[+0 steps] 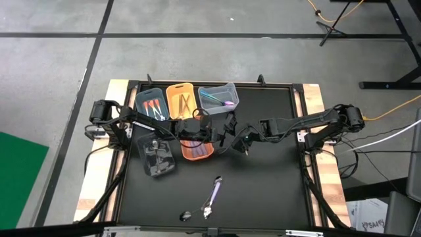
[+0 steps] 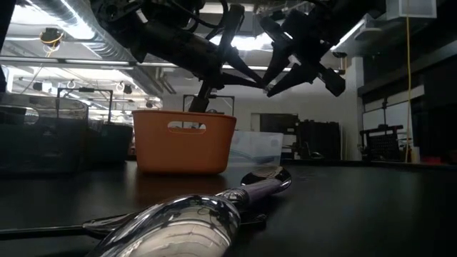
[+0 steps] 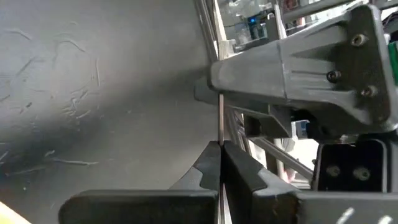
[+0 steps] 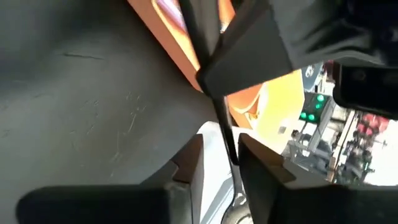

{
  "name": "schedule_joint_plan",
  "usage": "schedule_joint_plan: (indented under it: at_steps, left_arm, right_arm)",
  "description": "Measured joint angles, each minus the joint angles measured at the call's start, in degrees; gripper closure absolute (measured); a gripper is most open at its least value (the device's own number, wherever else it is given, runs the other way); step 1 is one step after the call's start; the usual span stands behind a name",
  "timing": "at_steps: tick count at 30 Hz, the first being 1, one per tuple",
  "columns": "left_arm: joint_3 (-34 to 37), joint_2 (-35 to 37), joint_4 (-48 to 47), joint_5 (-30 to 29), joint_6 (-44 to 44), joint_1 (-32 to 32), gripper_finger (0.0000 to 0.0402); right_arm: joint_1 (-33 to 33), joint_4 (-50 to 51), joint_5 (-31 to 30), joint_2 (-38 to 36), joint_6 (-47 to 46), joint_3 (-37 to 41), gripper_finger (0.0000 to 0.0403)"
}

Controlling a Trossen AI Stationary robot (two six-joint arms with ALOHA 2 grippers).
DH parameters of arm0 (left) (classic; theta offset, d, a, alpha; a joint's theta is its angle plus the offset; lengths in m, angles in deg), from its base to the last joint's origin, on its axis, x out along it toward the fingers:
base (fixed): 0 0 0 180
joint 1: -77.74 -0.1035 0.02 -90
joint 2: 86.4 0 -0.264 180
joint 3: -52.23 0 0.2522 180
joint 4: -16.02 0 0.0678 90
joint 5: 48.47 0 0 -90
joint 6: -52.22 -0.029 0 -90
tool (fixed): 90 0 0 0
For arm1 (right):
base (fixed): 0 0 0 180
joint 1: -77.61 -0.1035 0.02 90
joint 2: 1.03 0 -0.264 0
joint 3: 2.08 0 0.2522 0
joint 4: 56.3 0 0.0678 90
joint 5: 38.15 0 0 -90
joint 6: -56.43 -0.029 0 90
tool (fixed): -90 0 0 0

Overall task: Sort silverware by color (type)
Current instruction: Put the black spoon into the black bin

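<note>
Mid-bench, just right of the orange bin (image 1: 196, 151), both arms meet. Left gripper (image 3: 221, 163) has its fingers pressed together on a thin dark utensil handle (image 3: 221, 121); type not readable. Right gripper (image 4: 219, 155) sits just beside it with fingers spread, the same slim handle running through the gap and touching neither finger as far as I can see.

Behind them, a row of three bins along the far edge: grey bin (image 1: 152, 103) with orange-red pieces, yellow bin (image 1: 180, 99) with gold ones, clear bin (image 1: 218, 96) with teal and purple. Dark bin (image 1: 158, 157) sits left of the orange one.

Loose silverware near the front edge: purple iridescent spoon (image 1: 213, 195), plus a small dark piece (image 1: 186, 215).
</note>
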Motion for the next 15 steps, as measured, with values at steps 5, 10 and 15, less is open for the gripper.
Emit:
schedule_joint_plan:
  at_steps: [5, 10, 15]
  left_arm:
    - [0.0, 0.0, -0.7, 0.4, -0.2, -0.8, 0.0401]
    - [0.0, 0.3, -1.1, 0.5, -2.2, -2.6, 0.0401]
    - [-0.1, 2.8, -5.1, 2.1, -4.8, -4.9, 0.0401]
  right_arm:
    - [-1.3, -1.3, -6.6, -1.1, -2.4, 0.0, 0.0311]
    - [-2.7, -2.2, -11.2, -2.9, -2.5, 0.0, 0.0311]
    - [-2.7, -2.1, -15.5, -4.9, -4.1, 0.0, 0.0311]
